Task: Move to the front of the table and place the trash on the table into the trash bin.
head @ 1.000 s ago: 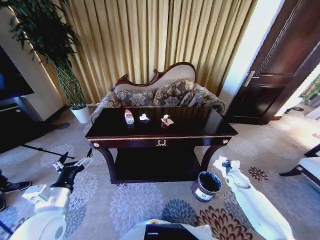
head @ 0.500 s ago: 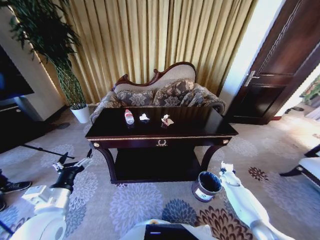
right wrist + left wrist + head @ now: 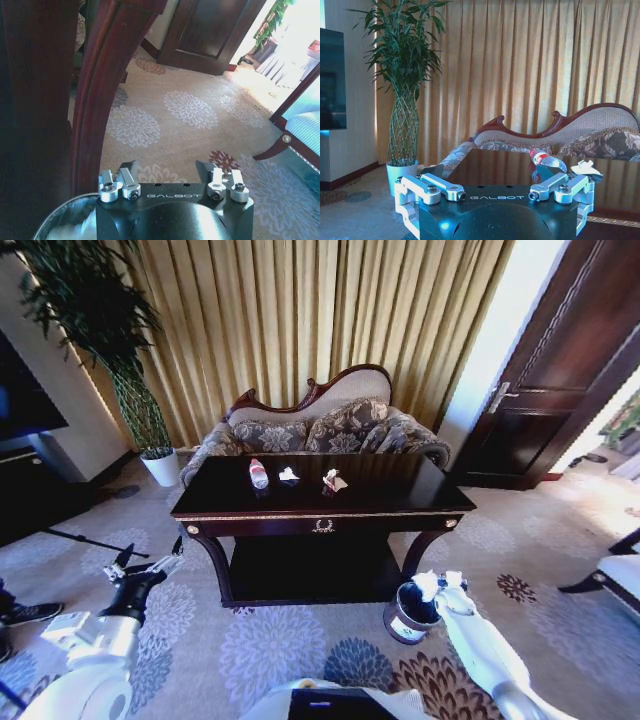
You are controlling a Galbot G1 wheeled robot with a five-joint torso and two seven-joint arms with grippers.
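right gripper (image 3: 432, 585) spread, empty, above trash bin (image 3: 405, 625) rim | left gripper (image 3: 150, 565) spread, idle off table (image 3: 420, 502) front-left corner | bottle (image 3: 258, 474), paper scraps (image 3: 289, 475) near table's back edge | risk: wrist knocks bin over

The right gripper (image 3: 432, 585) is lowering toward the trash bin (image 3: 405, 621), moving from higher up and just to the bin's right to directly over its rim, and the right arm is now overlapping the bin's right side.
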